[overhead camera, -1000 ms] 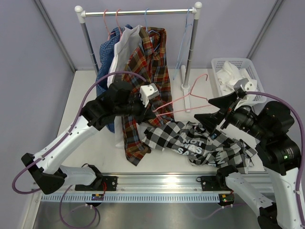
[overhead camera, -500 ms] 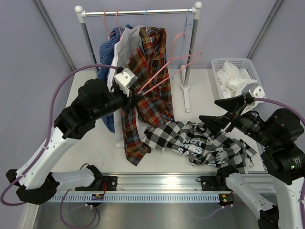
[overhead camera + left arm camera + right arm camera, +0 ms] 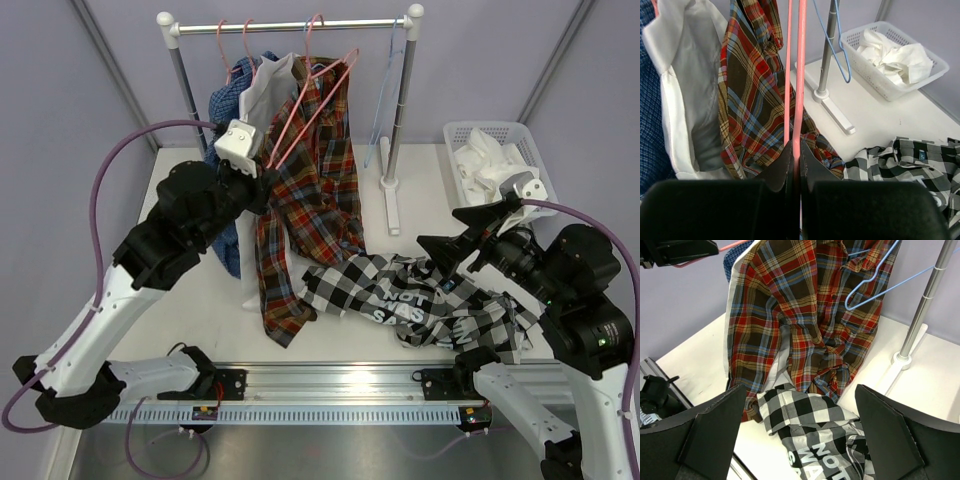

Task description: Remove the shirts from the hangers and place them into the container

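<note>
Left wrist view shows the left gripper [image 3: 795,150] pressed together on the thin pink hanger [image 3: 800,75], which is bare and points up toward the rail [image 3: 290,25]. The right gripper [image 3: 800,432] is spread wide and holds nothing. It hovers above the black-and-white checked shirt [image 3: 420,300], which lies crumpled on the table [image 3: 215,320], off its hanger. The container [image 3: 487,127] stands at the far right with one white shirt [image 3: 485,160] inside. The red-orange plaid shirt [image 3: 320,180], a second white shirt [image 3: 258,95] and the blue checked shirt [image 3: 222,105] hang at the rail. The checked shirt looks light, soft and limp, so it will probably sag and trail when lifted. A hold on a thick bunched fold near its middle seems safer than one on a sleeve or an edge.
</note>
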You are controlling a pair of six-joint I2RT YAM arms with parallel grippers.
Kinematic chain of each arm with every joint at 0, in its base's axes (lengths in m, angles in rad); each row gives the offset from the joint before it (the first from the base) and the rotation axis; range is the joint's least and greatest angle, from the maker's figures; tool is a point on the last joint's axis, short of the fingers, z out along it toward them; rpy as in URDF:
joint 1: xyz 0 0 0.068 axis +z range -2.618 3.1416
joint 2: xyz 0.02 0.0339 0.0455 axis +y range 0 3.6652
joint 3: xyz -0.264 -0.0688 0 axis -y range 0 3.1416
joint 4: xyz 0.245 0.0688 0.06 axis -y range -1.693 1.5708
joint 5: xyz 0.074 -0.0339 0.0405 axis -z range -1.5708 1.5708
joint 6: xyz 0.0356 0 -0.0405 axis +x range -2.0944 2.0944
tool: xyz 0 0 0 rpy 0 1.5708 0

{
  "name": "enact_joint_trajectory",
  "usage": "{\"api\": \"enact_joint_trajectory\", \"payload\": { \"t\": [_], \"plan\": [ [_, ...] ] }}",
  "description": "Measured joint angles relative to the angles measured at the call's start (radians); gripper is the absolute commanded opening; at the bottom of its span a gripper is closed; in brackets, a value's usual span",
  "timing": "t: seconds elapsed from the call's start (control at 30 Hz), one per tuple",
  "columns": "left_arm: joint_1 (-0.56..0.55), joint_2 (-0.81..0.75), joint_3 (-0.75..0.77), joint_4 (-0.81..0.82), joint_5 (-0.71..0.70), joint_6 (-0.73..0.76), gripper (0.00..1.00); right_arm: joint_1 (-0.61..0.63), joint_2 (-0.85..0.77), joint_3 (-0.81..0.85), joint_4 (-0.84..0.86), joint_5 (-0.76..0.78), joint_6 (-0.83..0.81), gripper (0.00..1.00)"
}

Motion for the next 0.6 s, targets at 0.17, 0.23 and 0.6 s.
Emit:
{"api": "enact_joint_trajectory", "payload": {
  "t": [0.17, 0.23, 0.6],
  "plan": [
    [0.002, 0.099, 0.027, -0.002, -0.004, -0.015, 0.0, 0.0, 0.0, -0.03, 0.01, 0.016, 0.001, 0.99],
    [0.004, 0.147, 0.058, -0.002, -0.008, -0.019, 0.0, 0.0, -0.001, -0.041, 0.012, 0.016, 0.003, 1.0],
    [0.032, 0.409, 0.23, 0.046, -0.06, -0.049, 0.0, 0.0, -0.023, -0.112, 0.019, 0.017, 0.038, 0.99]
  ]
}}
